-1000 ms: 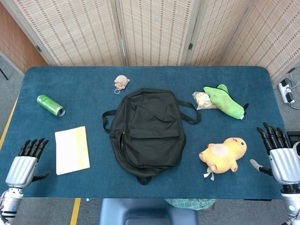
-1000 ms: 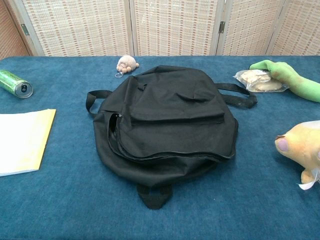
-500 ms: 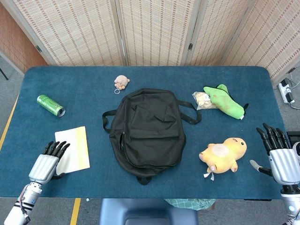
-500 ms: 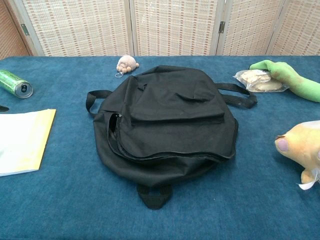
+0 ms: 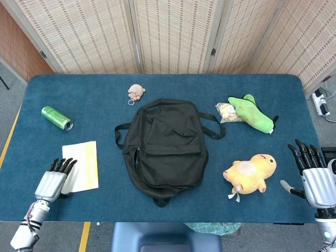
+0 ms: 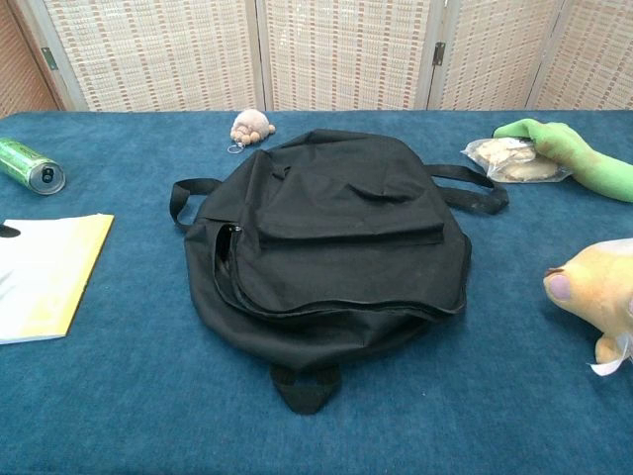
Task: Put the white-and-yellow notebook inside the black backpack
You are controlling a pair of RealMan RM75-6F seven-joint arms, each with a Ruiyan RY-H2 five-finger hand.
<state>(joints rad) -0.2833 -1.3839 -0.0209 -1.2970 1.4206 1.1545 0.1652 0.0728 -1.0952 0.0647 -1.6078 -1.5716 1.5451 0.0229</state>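
The white-and-yellow notebook (image 5: pixel 83 164) (image 6: pixel 45 275) lies flat on the blue table, to the left of the black backpack (image 5: pixel 165 147) (image 6: pixel 331 233). The backpack lies flat at the table's middle with its front pocket facing up. My left hand (image 5: pixel 53 180) sits at the notebook's near left corner, its fingers stretched out over that corner and holding nothing. Only a dark fingertip (image 6: pixel 8 231) shows at the chest view's left edge. My right hand (image 5: pixel 316 178) hovers at the table's right edge with fingers spread, empty, right of the yellow plush.
A green can (image 5: pixel 56 118) lies on its side at the far left. A small beige plush (image 5: pixel 136 92) sits behind the backpack. A green plush (image 5: pixel 253 113) and a snack bag (image 5: pixel 226 111) lie at the back right, and a yellow plush (image 5: pixel 250 172) at the front right.
My left hand came in from the table's left edge onto the notebook's near left corner. The notebook has shifted slightly. The right hand has barely moved.
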